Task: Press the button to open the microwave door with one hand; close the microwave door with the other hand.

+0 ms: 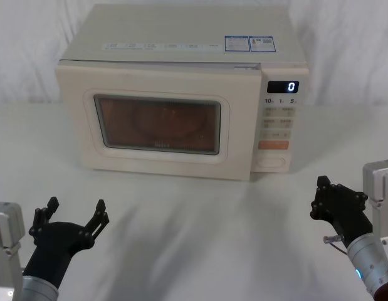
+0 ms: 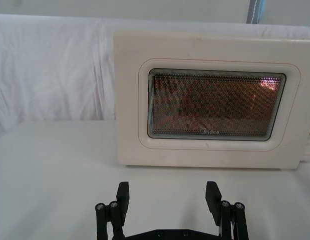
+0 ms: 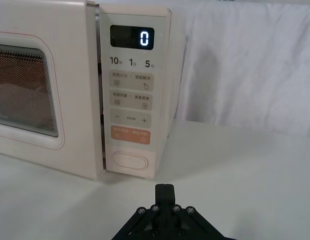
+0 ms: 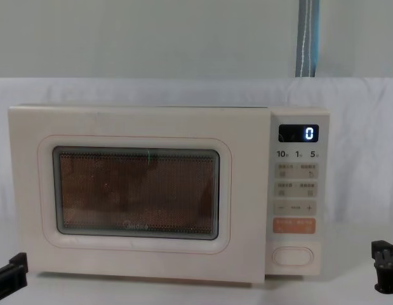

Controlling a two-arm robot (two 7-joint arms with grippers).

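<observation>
The microwave door (image 1: pixel 159 125) looks almost shut, at the back middle of the surface (image 1: pixel 200 226). The button (image 1: pixel 272 162) sits low on the microwave's right end. The right tool (image 1: pixel 331 199), pressed together, is nearer and the button lies ahead of it. The left tool (image 1: pixel 74 216) waits spread open.

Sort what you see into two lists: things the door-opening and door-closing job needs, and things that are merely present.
Needed:
- button
- microwave door
- left gripper, jaws open
- right gripper, jaws shut

Merely present:
- orange button
- digital display
- white cloth
</observation>
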